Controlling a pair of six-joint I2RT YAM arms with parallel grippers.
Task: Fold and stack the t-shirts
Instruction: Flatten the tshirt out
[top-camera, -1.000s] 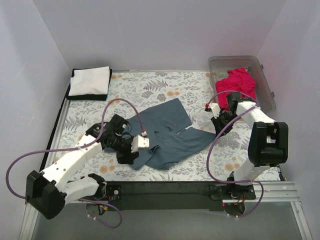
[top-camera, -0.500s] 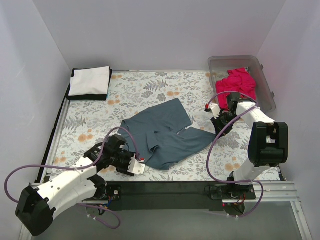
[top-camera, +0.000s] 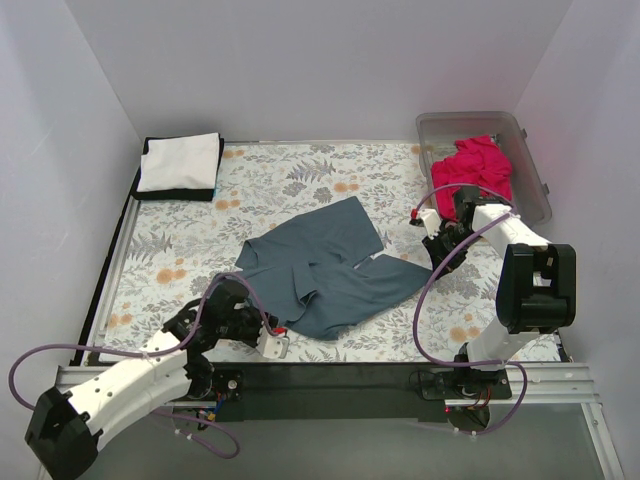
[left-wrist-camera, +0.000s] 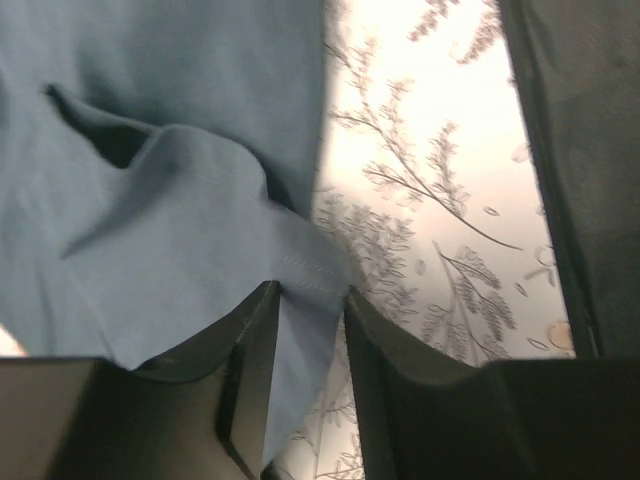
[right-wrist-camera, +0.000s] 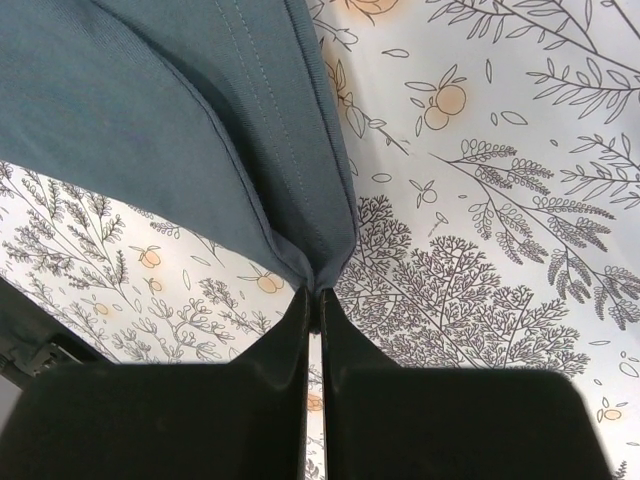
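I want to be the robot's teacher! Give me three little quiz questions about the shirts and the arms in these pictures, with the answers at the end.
1. True or false: the pink t-shirt lies in the clear bin.
2. Which folded t-shirt is on top of the pile in the far left corner? A white, B black, C pink.
3. What are the right arm's jaws shut on?

Key
1. True.
2. A: the white t-shirt is on top.
3. A corner of the slate-blue t-shirt.
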